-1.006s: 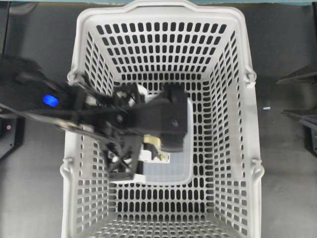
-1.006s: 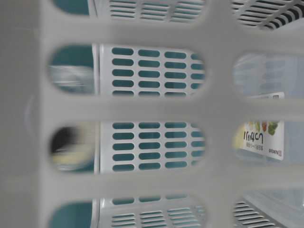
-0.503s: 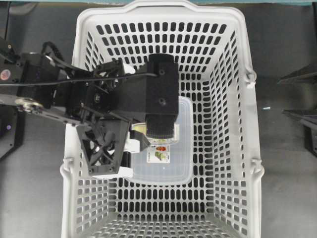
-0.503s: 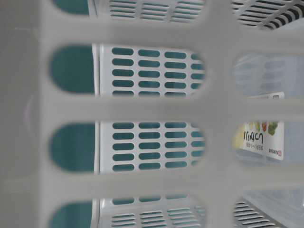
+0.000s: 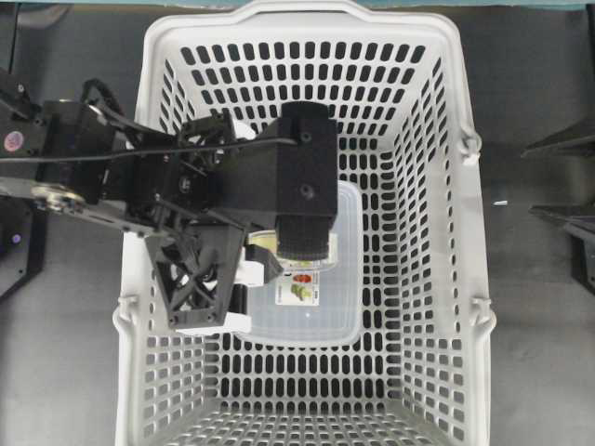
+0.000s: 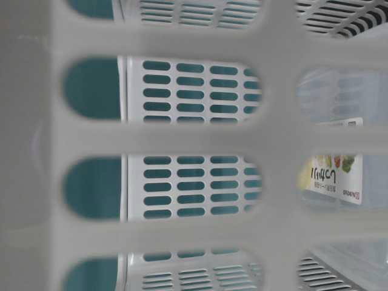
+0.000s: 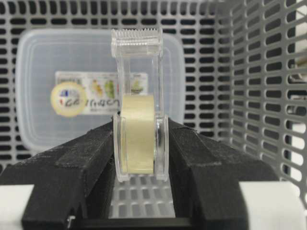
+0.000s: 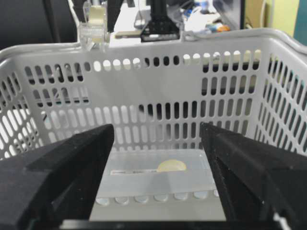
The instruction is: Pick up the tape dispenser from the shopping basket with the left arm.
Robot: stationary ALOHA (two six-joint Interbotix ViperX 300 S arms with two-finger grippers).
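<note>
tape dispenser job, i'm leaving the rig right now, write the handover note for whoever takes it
Left pincer: shut on the clear tape dispenser, gripping it by both flat sides around the roll, cutter end pointing away from the wrist.
Right pincer: open, empty, outside the shopping basket and facing its wall.
Things: the right wrist view shows the dispenser above the basket's far rim, with the left arm over the basket. A lidded translucent food container lies flat on the basket floor.
Done: dispenser grasped and lifted off the floor.
Left: probably just carry it clear of the basket; the grip looks square.
</note>
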